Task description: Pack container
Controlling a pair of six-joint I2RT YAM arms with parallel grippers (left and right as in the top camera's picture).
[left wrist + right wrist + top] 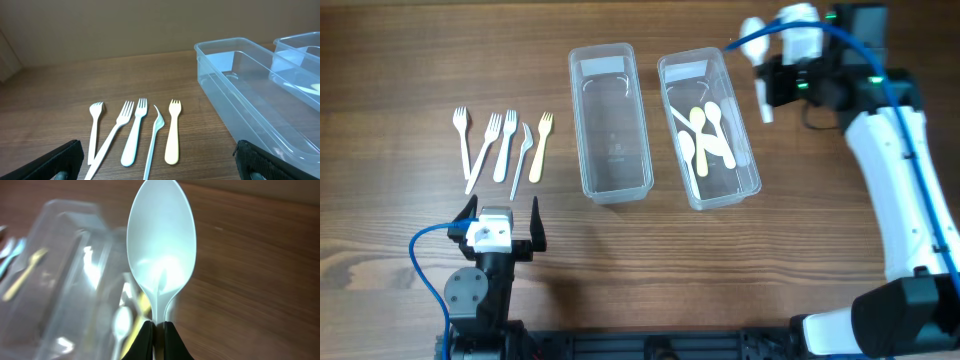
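1. Left of the frame: five plastic forks (505, 145) lie in a row on the wooden table (400, 80), not yet packed. Below them the left gripper (503, 215) waits with its fingers spread wide and nothing between them.
2. Centre: an empty clear container (610, 160) stands just beside a second container (692, 58), which holds several pale spoons (705, 135) (the forks, by the look of it, are meant for the empty one).
3. Upper right: the right gripper (157, 330) pinches a white spoon (161, 245) by its handle just below the bowl, the bowl pointing away from the fingers. The spoon hangs just outside the far right rim of the second container, not yet over it.
4. The step in hand appears to be dropping this spoon among the others. Done well, the arm carries it leftward until it hangs over the middle of the box, turns it along the box's long side, and lowers it close to the pile before letting go, so it neither strikes the rim nor bounces out.
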